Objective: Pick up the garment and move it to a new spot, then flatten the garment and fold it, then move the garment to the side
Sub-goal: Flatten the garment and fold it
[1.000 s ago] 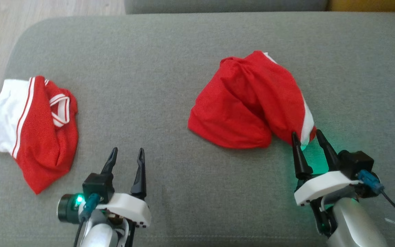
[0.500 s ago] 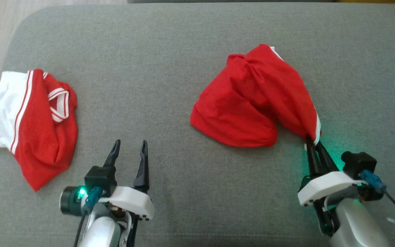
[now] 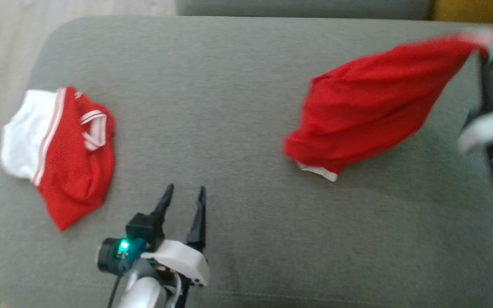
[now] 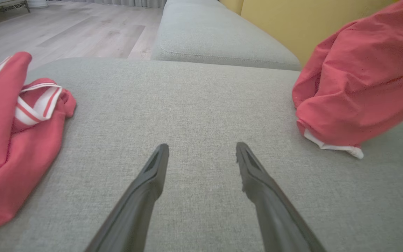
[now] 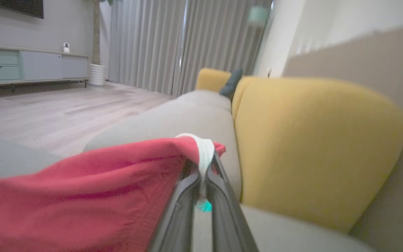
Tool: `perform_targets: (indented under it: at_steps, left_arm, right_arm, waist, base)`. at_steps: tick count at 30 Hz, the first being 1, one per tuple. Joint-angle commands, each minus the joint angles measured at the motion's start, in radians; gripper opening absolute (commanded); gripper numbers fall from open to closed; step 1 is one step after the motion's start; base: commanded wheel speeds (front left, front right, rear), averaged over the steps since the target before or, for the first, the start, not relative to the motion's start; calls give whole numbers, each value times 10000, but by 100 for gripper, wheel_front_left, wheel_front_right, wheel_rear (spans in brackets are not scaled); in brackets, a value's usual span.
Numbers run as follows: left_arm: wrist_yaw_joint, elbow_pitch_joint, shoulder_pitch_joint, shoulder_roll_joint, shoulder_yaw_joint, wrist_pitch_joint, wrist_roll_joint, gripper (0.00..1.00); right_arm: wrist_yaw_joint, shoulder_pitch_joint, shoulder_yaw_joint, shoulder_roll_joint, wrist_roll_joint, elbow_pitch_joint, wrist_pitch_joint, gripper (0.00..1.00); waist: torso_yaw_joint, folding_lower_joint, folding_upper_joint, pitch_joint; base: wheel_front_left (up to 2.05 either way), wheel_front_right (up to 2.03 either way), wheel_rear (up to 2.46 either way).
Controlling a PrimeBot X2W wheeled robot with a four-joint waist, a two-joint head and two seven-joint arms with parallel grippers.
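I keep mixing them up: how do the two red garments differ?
The left garment lies crumpled on the cushion; the right garment is held up by the right gripper. The left garment shows a white panel; the right garment looks mostly red. Both are red, white-trimmed.

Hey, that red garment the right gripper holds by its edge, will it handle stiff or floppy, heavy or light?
Probably floppy: the red garment sags in folds from the white trim pinched in the right gripper. Likely light, since one pinch carries it. Its lower end seems to touch the cushion, so it may drag.
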Motion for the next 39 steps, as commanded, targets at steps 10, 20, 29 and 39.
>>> perform_targets:
  at_steps: [10, 20, 29, 39]
  left_arm:
    - [32, -141, -265, 18, -502, -91, -467, 100]
    - [150, -175, -160, 18, -327, -91, -445, 100]
    - [40, -72, -517, 18, -357, -91, -349, 100]
    - [-166, 67, -1139, 18, -120, -91, -241, 100]
  right_arm:
    - [69, -4651, 3185, -857, -795, 240, 271, 0]
    - [69, -5211, 5409, -779, -593, 247, -124, 0]
    - [69, -660, 4645, -1768, -52, 438, -130, 0]
    - [69, 1290, 2496, -404, 159, 901, -131, 100]
  waist:
    - [1667, 0, 0, -416]
    - [1320, 0, 0, -391]
    - [44, 0, 0, 98]
    - [-943, 0, 0, 140]
  base:
    - [0, 0, 0]
    - [0, 0, 0]
    - [0, 0, 0]
    - [0, 0, 0]
